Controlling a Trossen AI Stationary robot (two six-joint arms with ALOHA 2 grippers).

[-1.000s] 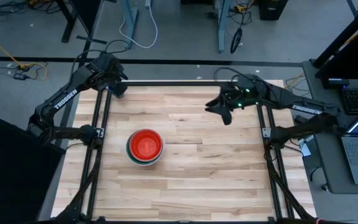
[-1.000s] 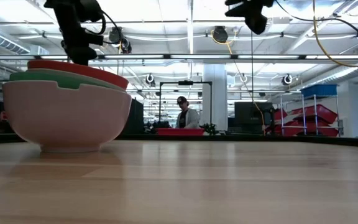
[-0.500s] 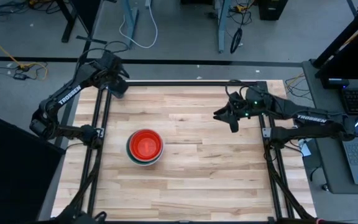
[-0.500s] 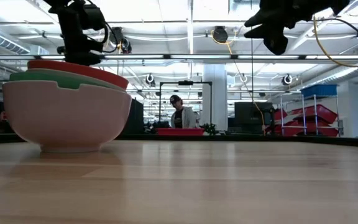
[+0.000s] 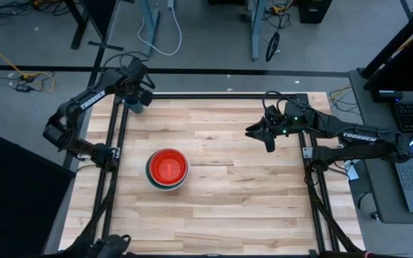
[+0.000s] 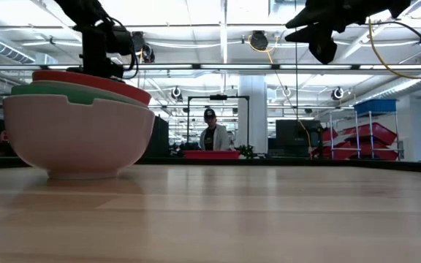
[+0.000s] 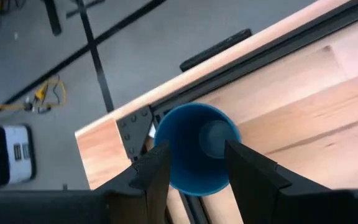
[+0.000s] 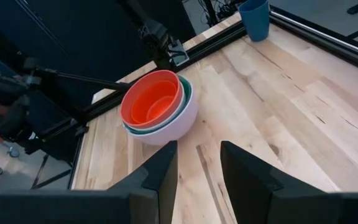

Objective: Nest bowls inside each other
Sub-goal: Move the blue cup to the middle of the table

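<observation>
Now the bowls [image 5: 167, 169] sit stacked near the table's [image 5: 228, 215] left; both arms should stay clear, left gripper [image 7: 194, 163] spread over the blue cup [image 7: 197, 146], right gripper [image 8: 197, 163] spread, empty

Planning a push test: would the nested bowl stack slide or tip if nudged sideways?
Probably slides: the white outer bowl sits on a narrow foot on smooth wood. The inner bowls, green and red, sit tilted and loosely nested, so they may shift or rattle.
</observation>
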